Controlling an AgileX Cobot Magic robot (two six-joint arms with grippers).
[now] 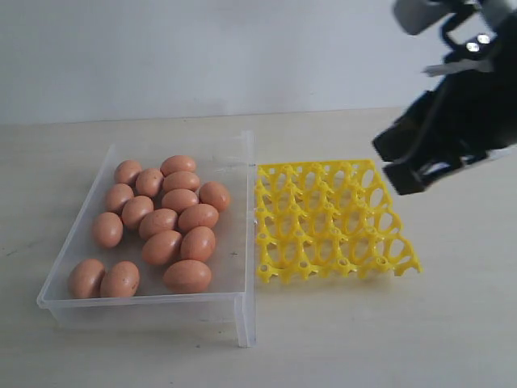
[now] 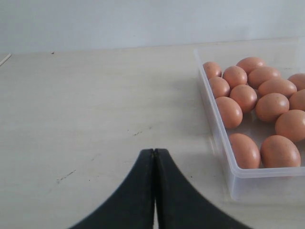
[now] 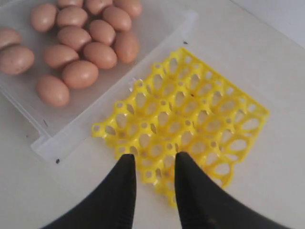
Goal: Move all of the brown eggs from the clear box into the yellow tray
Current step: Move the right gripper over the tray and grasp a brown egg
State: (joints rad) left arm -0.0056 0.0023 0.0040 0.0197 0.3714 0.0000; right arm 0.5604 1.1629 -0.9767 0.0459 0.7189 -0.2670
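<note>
A pale tabletop (image 1: 452, 339) meets a white wall (image 1: 202, 56).

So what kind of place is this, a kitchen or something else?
Likely a robotics lab bench, not a kitchen: a pale tabletop, a blank white wall, and the robot's right gripper hanging by a yellow tray beside a clear box of brown eggs.
</note>
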